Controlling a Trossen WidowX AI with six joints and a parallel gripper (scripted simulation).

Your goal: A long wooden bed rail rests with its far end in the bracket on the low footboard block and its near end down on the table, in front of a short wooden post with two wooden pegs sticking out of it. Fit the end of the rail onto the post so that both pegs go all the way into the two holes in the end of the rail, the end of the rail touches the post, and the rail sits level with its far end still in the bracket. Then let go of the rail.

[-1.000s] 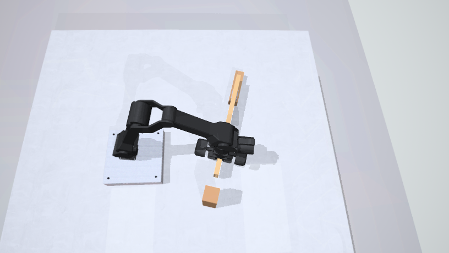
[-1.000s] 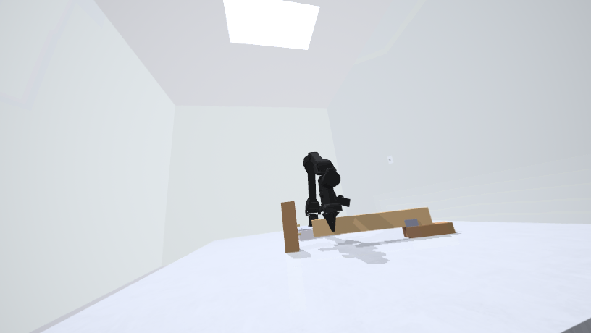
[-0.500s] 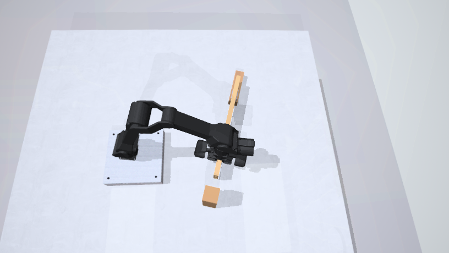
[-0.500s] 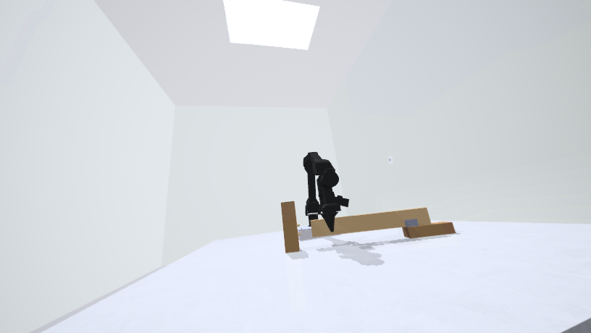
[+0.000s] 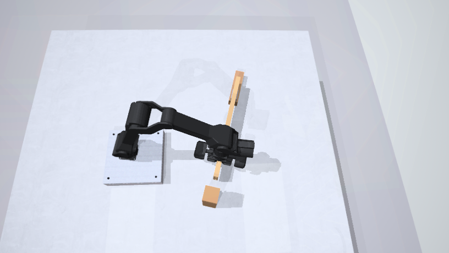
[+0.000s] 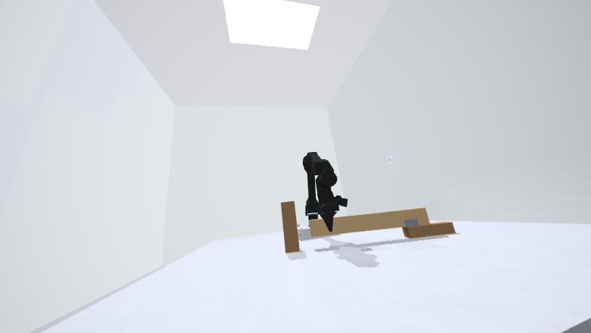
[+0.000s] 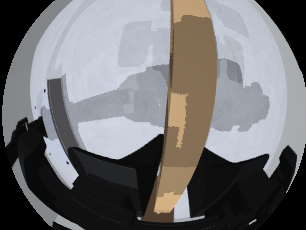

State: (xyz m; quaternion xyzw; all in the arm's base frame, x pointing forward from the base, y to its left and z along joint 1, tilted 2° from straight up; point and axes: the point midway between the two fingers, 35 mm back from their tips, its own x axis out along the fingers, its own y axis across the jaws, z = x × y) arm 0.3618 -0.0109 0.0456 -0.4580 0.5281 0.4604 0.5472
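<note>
The long wooden rail [image 5: 230,114] [image 6: 372,218] [image 7: 194,75] has its far end in the grey bracket [image 6: 411,223] on the low footboard block [image 5: 240,73] [image 6: 432,229]. Its near end is off the table, with shadow beneath. My gripper [image 6: 329,228] [image 7: 172,139] is shut on the rail close to that near end, one finger on each side. The post [image 5: 211,195] [image 6: 290,227] stands upright past the near end, with a small gap between them. Two short pegs stick out of the post towards the rail, outside the end holes. Exact peg and hole alignment cannot be told.
The arm's base stands on a metal plate [image 5: 141,169] to the left of the rail in the top view. The arm reaches over the rail from that side. The table's right edge [image 5: 333,138] lies beyond the rail.
</note>
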